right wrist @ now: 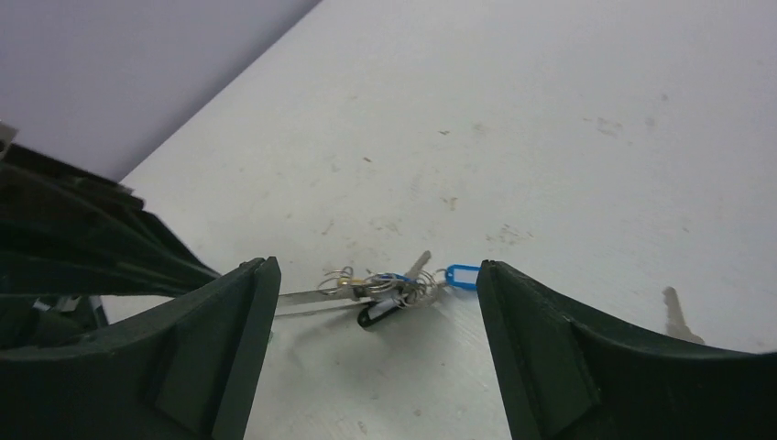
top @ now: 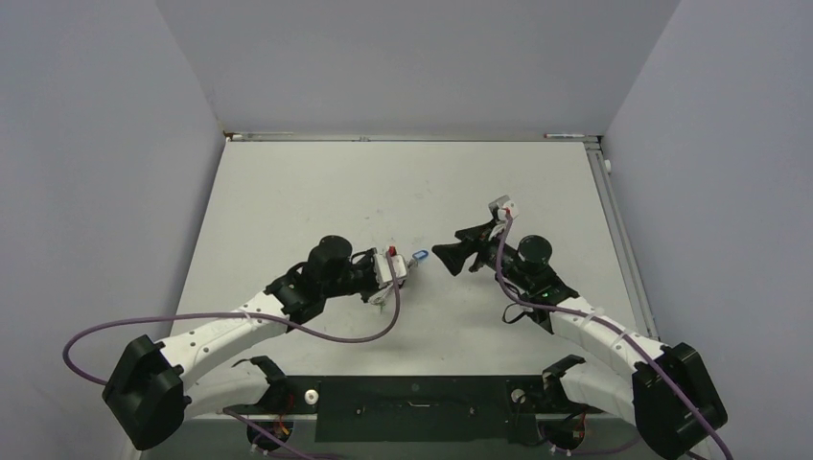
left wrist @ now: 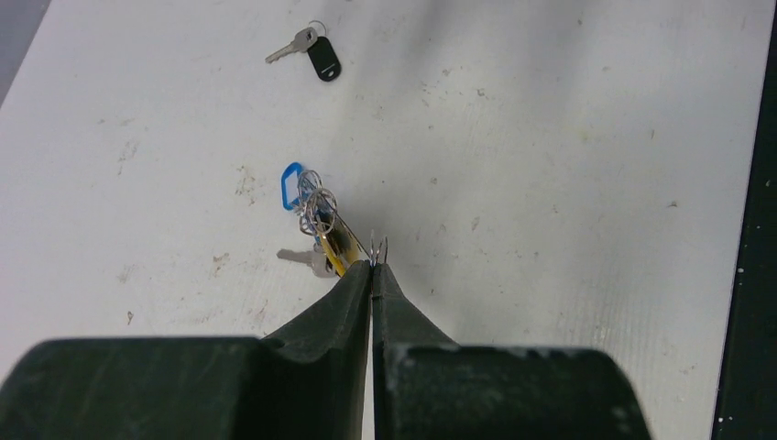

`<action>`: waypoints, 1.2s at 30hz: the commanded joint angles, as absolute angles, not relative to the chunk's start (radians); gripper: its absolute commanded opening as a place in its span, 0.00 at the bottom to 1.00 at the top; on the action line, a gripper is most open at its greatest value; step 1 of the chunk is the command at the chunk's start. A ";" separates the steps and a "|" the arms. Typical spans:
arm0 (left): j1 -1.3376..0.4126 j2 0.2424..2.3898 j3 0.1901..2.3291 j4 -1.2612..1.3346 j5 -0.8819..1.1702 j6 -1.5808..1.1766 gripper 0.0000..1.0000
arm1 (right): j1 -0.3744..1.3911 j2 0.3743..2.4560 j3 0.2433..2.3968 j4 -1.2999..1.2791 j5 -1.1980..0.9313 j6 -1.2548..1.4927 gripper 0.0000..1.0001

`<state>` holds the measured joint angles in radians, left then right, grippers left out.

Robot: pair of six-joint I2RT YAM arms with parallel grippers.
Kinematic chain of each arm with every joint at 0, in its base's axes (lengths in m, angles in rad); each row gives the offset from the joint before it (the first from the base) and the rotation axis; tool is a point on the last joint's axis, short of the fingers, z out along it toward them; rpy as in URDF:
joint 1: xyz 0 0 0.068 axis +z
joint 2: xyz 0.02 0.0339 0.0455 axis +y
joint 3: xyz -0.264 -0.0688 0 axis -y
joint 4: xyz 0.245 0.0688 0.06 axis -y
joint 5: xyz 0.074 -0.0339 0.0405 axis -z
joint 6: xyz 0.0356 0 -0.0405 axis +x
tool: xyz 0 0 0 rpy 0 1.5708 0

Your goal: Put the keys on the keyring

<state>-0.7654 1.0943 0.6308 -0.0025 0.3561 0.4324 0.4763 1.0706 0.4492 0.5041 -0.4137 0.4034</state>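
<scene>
The left hand is clenched on the keyring wire, with threaded keys bunched at its 10 o'clock. The right hand is released and holds nothing. A loose black key lies on the table at 11 o'clock. It is best gripped by its head, leaving the hole free.

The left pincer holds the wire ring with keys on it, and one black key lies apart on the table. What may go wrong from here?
The left pincer grips the keyring only by thin wire at its tips, so it may slip or twist out.
The black key lies flat on the table; the open right pincer may only push it along.
The bunched keys sit close to the grip and may block threading.
</scene>
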 commanded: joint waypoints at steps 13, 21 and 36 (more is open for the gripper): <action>-0.837 0.951 0.598 0.155 0.261 0.430 0.00 | 0.552 1.004 0.351 0.991 -0.800 0.411 0.76; -0.848 0.873 0.540 0.245 0.325 0.428 0.00 | 0.557 1.073 0.382 0.995 -0.850 0.414 0.68; -0.860 0.859 0.531 0.249 0.351 0.428 0.00 | 0.599 1.179 0.433 0.909 -0.814 0.331 0.62</action>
